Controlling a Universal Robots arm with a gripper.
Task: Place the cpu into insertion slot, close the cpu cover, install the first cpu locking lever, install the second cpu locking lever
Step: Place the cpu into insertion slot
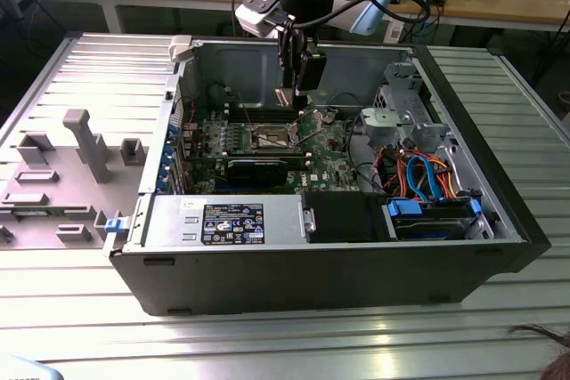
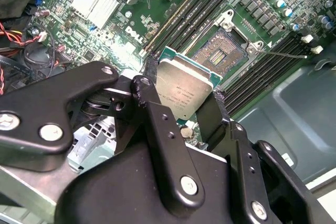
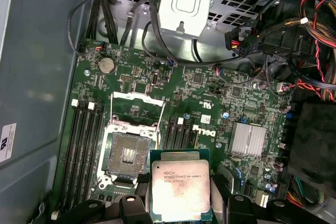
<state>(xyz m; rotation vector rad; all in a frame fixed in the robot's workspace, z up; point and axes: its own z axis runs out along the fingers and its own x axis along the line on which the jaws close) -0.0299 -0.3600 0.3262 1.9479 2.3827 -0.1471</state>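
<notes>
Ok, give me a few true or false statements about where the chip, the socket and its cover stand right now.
1. The fingers are shut on the chip. True.
2. The chip sits in the socket. False: the socket is empty and the chip is held clear of it.
3. The cover is closed over the socket. False: it stands swung open.
4. The computer case is open, with its green board showing. True.
</notes>
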